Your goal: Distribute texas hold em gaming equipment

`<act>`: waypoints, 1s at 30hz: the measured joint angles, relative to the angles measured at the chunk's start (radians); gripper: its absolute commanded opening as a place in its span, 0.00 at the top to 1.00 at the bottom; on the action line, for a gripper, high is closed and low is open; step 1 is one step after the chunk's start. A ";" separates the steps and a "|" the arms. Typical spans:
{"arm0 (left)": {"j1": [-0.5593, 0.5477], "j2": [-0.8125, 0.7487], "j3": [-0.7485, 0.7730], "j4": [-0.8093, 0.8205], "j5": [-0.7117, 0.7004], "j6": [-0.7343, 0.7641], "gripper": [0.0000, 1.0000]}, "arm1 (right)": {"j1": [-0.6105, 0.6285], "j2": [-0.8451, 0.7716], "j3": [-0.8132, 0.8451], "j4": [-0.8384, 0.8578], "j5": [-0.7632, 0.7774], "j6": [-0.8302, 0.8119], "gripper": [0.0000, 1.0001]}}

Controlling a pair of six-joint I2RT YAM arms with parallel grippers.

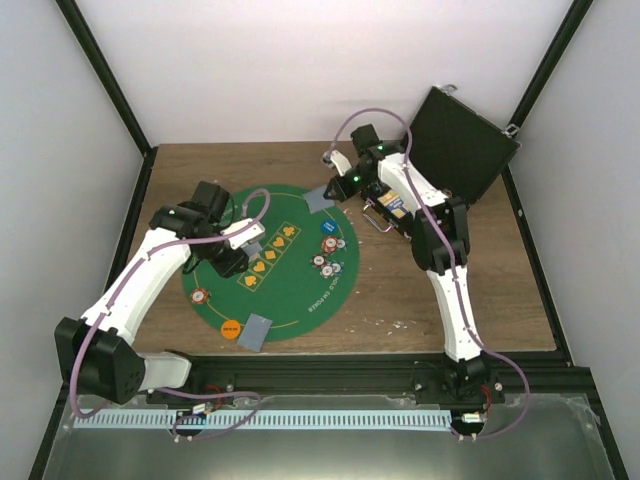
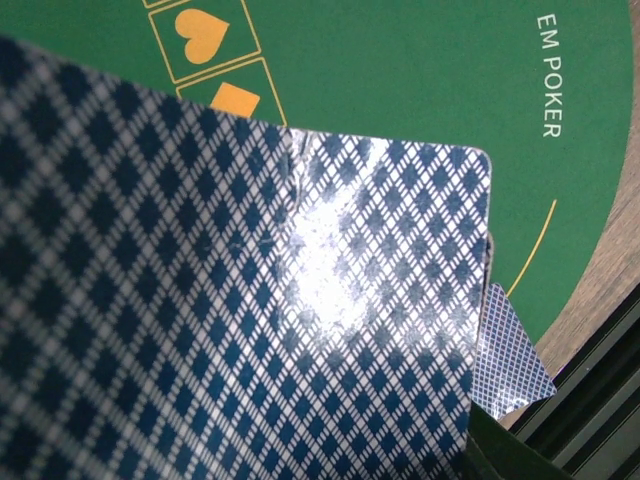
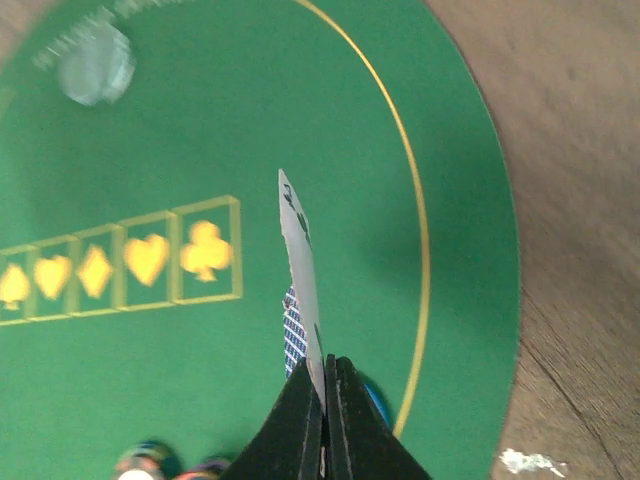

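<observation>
Both tools [image 1: 256, 240] [image 3: 323, 375] tilt over mat [image 1: 300, 297], pinching cards [image 2: 250, 300] [image 3: 300, 260]

Left arm [image 1: 140, 280] climbs from its base to a raised elbow, then turns the wrist down and to the right. The left gripper [image 1: 228, 262] holds a blue-backed card [image 2: 250, 300] flat and close under the wrist camera, so its fingers are hidden. Right arm [image 1: 455, 300] reaches far forward, folds at the elbow and stretches leftward. The right gripper [image 3: 323, 385] points down, black fingers [image 3: 300, 420] pinched tight on an edge-on card [image 3: 300, 250].
</observation>
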State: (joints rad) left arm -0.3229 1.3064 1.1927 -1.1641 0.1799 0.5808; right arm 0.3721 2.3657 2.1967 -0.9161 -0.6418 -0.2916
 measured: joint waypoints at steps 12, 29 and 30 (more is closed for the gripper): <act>0.000 0.018 0.000 0.004 -0.003 -0.002 0.58 | 0.002 0.169 0.062 0.040 0.180 -0.127 0.99; 0.000 0.021 0.000 0.003 -0.012 -0.002 0.58 | 0.110 0.153 -0.042 0.300 0.533 -0.332 0.81; 0.000 0.021 0.000 0.003 -0.013 -0.002 0.58 | 0.110 0.142 -0.066 0.321 0.543 -0.343 0.76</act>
State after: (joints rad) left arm -0.3229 1.3270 1.1931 -1.1606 0.1673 0.5793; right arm 0.4824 2.5080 2.1307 -0.5953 -0.0990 -0.6350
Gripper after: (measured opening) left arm 0.425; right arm 0.164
